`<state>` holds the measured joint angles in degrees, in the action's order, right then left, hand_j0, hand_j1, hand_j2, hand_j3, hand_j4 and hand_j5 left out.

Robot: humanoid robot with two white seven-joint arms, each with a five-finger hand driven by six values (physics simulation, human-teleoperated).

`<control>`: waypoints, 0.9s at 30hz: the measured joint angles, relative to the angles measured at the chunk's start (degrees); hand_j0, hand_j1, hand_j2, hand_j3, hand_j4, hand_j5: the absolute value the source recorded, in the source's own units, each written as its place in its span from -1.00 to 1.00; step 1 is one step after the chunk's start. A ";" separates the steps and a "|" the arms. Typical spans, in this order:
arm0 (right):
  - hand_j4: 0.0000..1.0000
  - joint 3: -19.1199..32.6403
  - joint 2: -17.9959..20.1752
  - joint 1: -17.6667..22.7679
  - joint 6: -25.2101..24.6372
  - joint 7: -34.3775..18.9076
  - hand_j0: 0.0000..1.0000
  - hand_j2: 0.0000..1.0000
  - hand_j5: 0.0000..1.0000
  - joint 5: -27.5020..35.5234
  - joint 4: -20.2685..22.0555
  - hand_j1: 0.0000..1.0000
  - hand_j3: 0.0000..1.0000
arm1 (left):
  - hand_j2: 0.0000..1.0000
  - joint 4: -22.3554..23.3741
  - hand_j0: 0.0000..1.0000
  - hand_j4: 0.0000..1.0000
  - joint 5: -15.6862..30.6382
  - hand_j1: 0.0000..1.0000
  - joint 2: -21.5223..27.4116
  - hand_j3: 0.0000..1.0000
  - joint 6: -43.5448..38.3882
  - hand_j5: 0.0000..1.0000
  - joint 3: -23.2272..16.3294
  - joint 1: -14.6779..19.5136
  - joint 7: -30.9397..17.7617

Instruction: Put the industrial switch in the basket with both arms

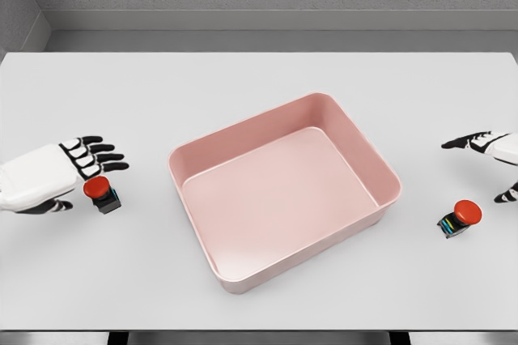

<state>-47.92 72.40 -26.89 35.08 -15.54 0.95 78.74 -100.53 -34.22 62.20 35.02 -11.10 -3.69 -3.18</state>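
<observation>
My left robot hand (61, 176), mid-left of frame, fingers spread, grasps nothing, thumb beside the left switch (101, 193) to close on it | my right robot hand (490, 151), right edge, released above the right switch (460, 219) | both switches on the surface (259, 78), flanking the empty pink basket (384, 168) at centre so each arm serves its side.

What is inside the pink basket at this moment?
Nothing: the pink basket shows only its bare floor. Both switches lie outside, one by the left robot hand, one near the right robot hand. Nothing is covered.
</observation>
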 measured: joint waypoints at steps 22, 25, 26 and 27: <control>1.00 -0.07 3.63 3.87 0.00 -1.21 1.00 1.00 1.00 0.01 4.21 1.00 1.00 | 1.00 1.61 1.00 1.00 -5.03 1.00 -4.66 1.00 0.01 1.00 -0.80 0.70 -0.98; 1.00 -0.06 3.72 3.95 0.00 -1.19 1.00 1.00 1.00 0.01 4.45 1.00 1.00 | 1.00 1.97 1.00 1.00 -5.43 1.00 -5.31 1.00 0.01 1.00 -0.86 0.79 -0.98; 1.00 -0.06 3.72 4.48 0.00 -1.06 1.00 1.00 1.00 0.00 4.50 1.00 1.00 | 1.00 2.05 1.00 1.00 -5.51 1.00 -5.46 1.00 0.01 1.00 -0.87 0.79 -0.98; 1.00 -0.06 3.74 4.66 0.00 -0.95 1.00 1.00 1.00 0.00 4.55 1.00 1.00 | 1.00 2.13 1.00 1.00 -5.58 1.00 -5.61 1.00 0.01 1.00 -0.89 0.79 -0.98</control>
<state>-47.98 76.14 -22.24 35.08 -16.49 0.95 83.28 -98.40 -39.80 56.59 35.02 -12.00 -2.90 -4.16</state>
